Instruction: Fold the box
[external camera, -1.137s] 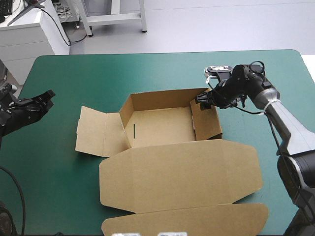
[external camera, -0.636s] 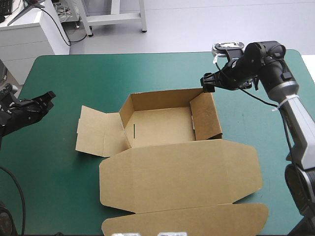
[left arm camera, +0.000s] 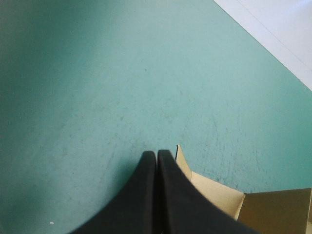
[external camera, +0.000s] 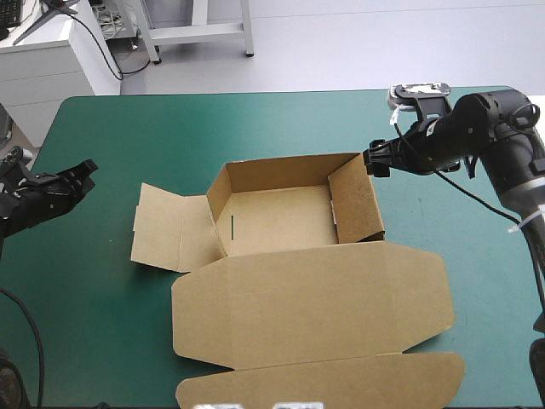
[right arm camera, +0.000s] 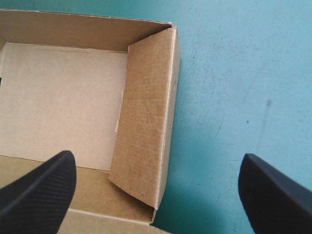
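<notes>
The brown box point(external camera: 289, 223) stands mid-table as an open tray with its back and right walls up. Its left flap point(external camera: 169, 228) lies flat on the cover, and the wide lid point(external camera: 311, 317) spreads flat toward the near edge. My right gripper point(external camera: 375, 158) hovers open just off the tray's back right corner, holding nothing; in its wrist view the raised right wall point(right arm camera: 148, 114) lies ahead of its spread fingers point(right arm camera: 39, 187). My left gripper point(external camera: 84, 166) is shut and empty near the table's left edge, well apart from the flap, whose corner point(left arm camera: 214, 192) shows past its fingertips.
Bare teal-green cover point(external camera: 170, 128) lies behind the box and on both sides of it. The lid's outer flap point(external camera: 324, 382) reaches the table's near edge.
My right gripper has drawn up and to the right, away from the tray's right wall, which it was touching earlier. The wall stays upright. The left arm has not moved.
</notes>
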{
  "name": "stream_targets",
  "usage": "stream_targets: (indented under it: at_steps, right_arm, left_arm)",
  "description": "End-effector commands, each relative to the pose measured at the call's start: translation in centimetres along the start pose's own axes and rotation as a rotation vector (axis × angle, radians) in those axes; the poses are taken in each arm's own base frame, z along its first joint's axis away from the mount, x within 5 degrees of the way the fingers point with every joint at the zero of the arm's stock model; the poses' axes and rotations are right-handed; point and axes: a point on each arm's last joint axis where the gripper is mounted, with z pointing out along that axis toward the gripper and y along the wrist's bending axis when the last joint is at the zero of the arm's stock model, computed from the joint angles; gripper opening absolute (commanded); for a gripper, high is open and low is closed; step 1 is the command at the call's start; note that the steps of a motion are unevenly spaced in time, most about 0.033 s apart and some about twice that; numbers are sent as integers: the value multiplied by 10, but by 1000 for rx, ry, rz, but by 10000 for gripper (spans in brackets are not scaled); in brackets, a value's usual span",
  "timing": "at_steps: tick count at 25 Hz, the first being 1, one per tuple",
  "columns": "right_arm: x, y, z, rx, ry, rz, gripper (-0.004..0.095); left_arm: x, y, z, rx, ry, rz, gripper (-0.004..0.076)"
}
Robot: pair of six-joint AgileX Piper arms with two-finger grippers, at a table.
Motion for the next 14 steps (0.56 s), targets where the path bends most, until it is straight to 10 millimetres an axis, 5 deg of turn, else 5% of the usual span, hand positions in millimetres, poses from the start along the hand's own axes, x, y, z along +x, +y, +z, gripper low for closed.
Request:
stream_targets:
  at_steps: [1,9,14]
  right_arm:
    - [-4,0,4,3,5,2,829]
    - [-11,-1,88,13,181,5,829]
    - [-7,7,124,62,258,-37,829]
  left_arm:
    - [-11,-10,-11,30,-82,-40,-8]
    - [-13,-10,-11,23,-101,-43,-8]
    - [-13,-9,-12,21,-109,-45,-8]
